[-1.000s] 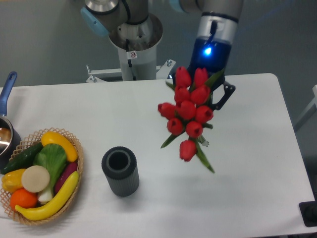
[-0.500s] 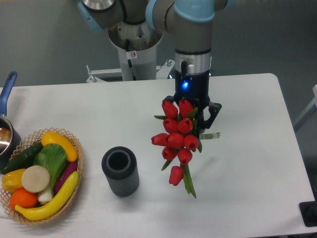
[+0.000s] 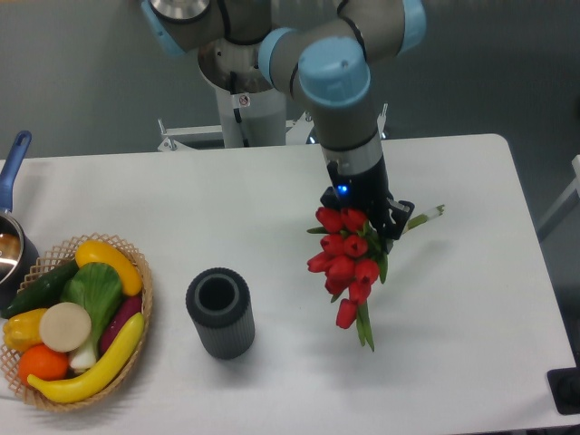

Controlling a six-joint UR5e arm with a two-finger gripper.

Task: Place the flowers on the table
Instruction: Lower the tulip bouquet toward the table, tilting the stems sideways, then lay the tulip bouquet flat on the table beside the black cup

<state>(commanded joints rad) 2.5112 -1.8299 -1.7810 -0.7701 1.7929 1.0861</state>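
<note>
I have the gripper (image 3: 385,217) over the right half of the surface (image 3: 471,299), fingers clenched on the flowers (image 3: 349,263). The grip looks to be on the stems behind the heads; the fingers themselves are mostly hidden by the bunch, so I judge that from how the bunch hangs off the wrist.

Red buds hang just below and camera-side of the fingers. A stem end pokes out past them toward the far right edge. The bunch is tilted, heads lower than stems, which makes sense for laying it down lengthwise rather than dropping it upright.

I can't tell whether the lowest leaf tip touches the surface yet. I'd call it close, not set down.

The black ribbed cup (image 3: 220,313) stands well left of the fingers, open end up. The basket (image 3: 136,272) of vegetables sits farther left at the edge, with a pot (image 3: 14,245) beyond it. Neither is in the way.

The surface under the bunch is plain white and bare, good for a release. Grey wall behind, arm pedestal (image 3: 245,100) at the back edge.

My next call is lower a little, then open.
</note>
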